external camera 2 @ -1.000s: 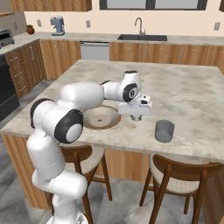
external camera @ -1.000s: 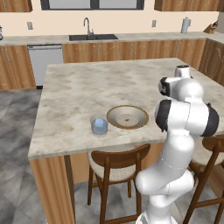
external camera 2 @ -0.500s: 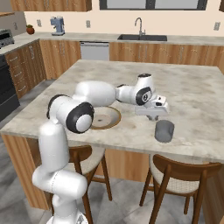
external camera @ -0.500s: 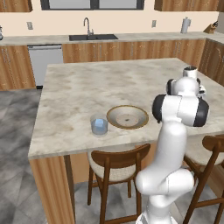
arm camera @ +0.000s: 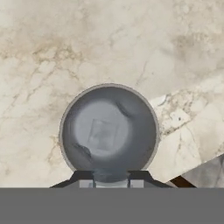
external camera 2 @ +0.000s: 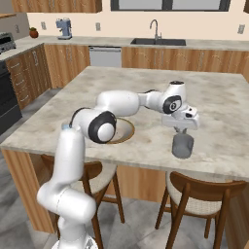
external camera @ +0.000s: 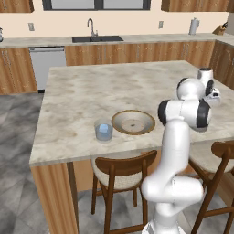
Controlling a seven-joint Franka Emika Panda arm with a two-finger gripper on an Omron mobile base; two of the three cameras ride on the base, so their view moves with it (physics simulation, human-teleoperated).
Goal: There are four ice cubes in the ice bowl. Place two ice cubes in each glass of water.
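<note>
1. Right of centre in the right base view, our gripper (external camera 2: 182,132) hangs just above a glass (external camera 2: 182,145).
2. We see its jaws narrow, pinching a pale ice cube (arm camera: 111,177) over the glass mouth.
3. Lower centre of the hand view holds that glass.

White glossy arm (external camera 2: 121,103), rounded segments, dark joint rings, bulbous base

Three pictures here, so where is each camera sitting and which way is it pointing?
Left base view: behind the arm's left, facing the island, bowl and a glass; arm at right.
Right base view: behind its right; arm reaches from left to the other glass.
Hand view: on the hand, looking straight down into that glass; tool tips at bottom.
Both base views share island and bowl.
</note>
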